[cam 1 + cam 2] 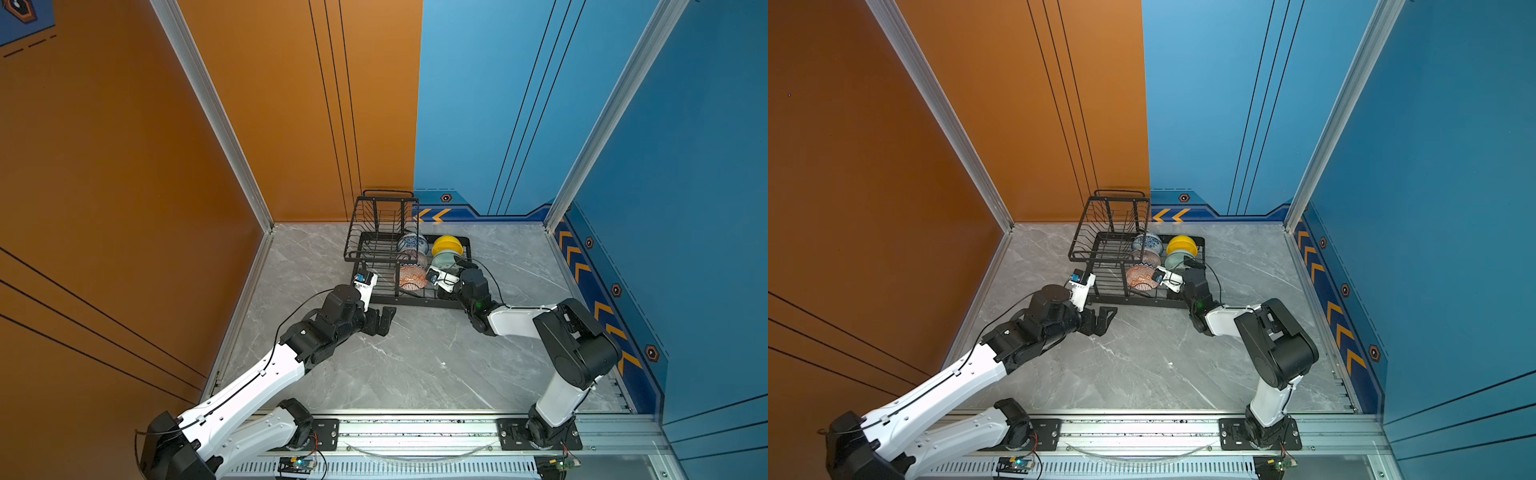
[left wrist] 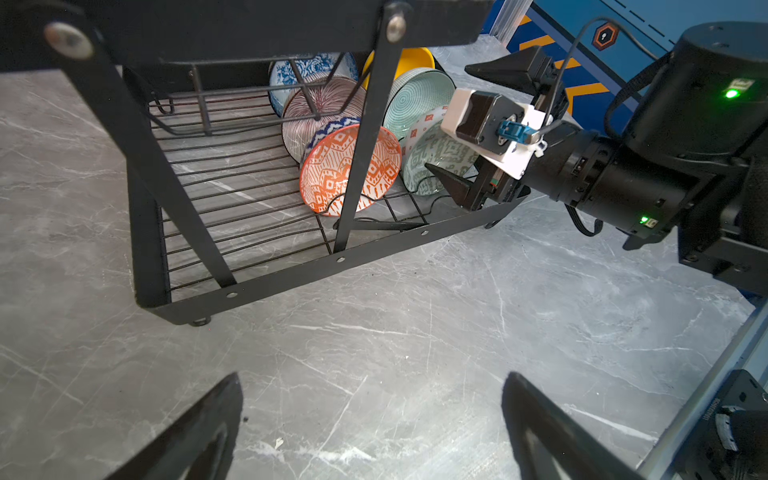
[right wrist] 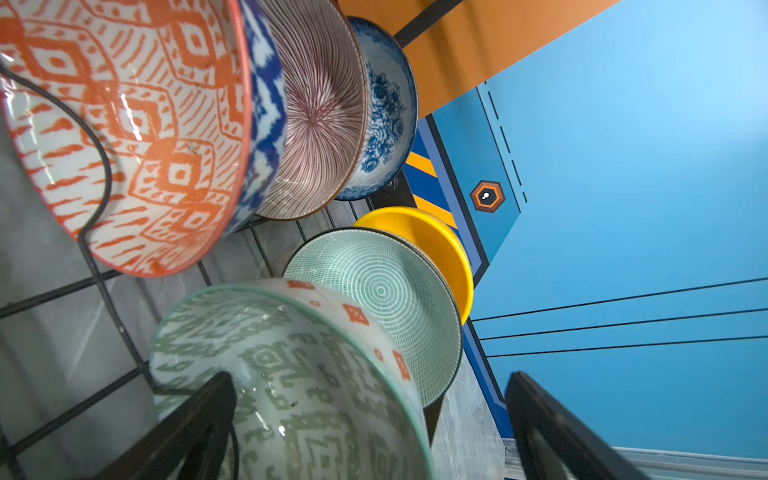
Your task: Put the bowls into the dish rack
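Rim of green-white bowl (image 3: 291,365) sits between right end effector's (image 3: 370,386) spread jaws.

You get both top views from high above the near edge, looking down across the table (image 1: 415,353) toward its far side. Your left wrist camera faces the dish rack (image 2: 286,277) from outside its front rail. Your right wrist camera sits close among the bowls (image 3: 291,374), which both wrist views share.

I count six bowls (image 3: 374,291), one wire dish rack (image 2: 286,279), and two grippers: left gripper (image 2: 372,386), right gripper (image 3: 370,378).
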